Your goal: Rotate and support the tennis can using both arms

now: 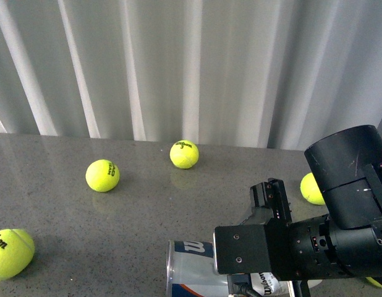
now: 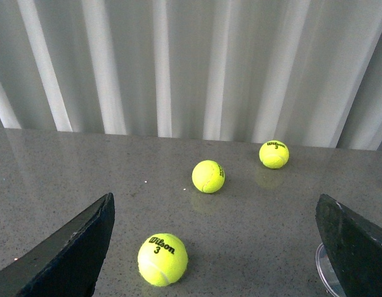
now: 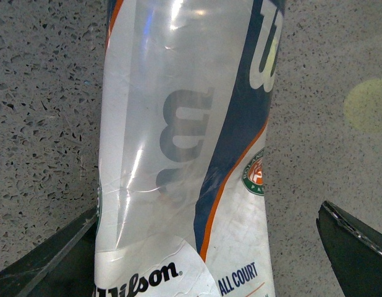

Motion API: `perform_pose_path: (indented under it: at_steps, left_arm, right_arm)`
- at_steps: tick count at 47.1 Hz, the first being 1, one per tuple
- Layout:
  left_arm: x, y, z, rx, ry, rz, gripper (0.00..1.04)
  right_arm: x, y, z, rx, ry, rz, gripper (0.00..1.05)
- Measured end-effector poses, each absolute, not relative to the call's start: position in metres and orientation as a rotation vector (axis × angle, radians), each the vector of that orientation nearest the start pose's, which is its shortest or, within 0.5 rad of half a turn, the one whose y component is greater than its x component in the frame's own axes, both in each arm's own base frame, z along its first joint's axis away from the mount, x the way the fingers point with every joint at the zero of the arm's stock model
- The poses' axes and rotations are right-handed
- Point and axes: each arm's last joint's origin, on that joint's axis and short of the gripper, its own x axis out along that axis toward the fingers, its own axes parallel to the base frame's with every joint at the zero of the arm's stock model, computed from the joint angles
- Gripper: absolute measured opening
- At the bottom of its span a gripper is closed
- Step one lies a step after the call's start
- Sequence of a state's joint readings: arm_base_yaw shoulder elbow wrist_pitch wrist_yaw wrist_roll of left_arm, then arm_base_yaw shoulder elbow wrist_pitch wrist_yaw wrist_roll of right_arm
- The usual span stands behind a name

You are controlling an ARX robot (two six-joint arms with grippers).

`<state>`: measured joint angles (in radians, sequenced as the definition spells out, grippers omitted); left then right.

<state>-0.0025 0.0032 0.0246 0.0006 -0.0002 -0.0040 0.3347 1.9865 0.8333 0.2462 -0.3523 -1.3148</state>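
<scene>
The tennis can (image 1: 190,267) lies on its side at the near edge of the grey table, clear with a navy-and-white Wilson label. My black right arm (image 1: 314,241) reaches over it and hides part of it. In the right wrist view the can (image 3: 185,154) fills the space between the spread fingers. My right gripper (image 3: 206,247) is open around the can; I cannot tell if a finger touches it. My left gripper (image 2: 212,247) is open and empty above the table. The can's clear rim (image 2: 322,272) shows beside one of its fingers (image 2: 355,247). The left arm is out of the front view.
Yellow-green tennis balls lie loose on the table: one far centre (image 1: 184,154), one left of it (image 1: 102,176), one near left (image 1: 10,252), one behind the right arm (image 1: 311,189). A ball (image 2: 162,259) lies ahead of the left fingers. A white curtain (image 1: 178,68) backs the table.
</scene>
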Motion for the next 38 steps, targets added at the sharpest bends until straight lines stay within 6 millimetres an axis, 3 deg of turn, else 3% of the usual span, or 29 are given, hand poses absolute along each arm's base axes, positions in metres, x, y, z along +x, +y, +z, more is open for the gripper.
perform_pose_path:
  at_steps: [14, 21, 28, 32, 38]
  left_arm:
    - [0.096, 0.0, 0.172, -0.004, -0.022, -0.002, 0.98]
    - [0.096, 0.0, 0.172, -0.004, -0.022, -0.002, 0.98]
    - [0.096, 0.0, 0.172, -0.004, -0.022, -0.002, 0.98]
    - [0.096, 0.0, 0.172, -0.004, -0.022, -0.002, 0.98]
    - [0.096, 0.0, 0.172, -0.004, -0.022, -0.002, 0.98]
  right_arm:
    - [0.306, 0.12, 0.107, -0.991, 0.332, 1.115, 0.98]
    - [0.302, 0.118, 0.151, -0.776, 0.305, 0.996, 0.98]
    - [0.292, 0.102, 0.195, -0.468, 0.358, 0.722, 0.98]
    - [0.285, 0.087, 0.208, -0.305, 0.427, 0.508, 0.98]
    - [0.27, 0.06, 0.211, -0.101, 0.488, 0.189, 0.98]
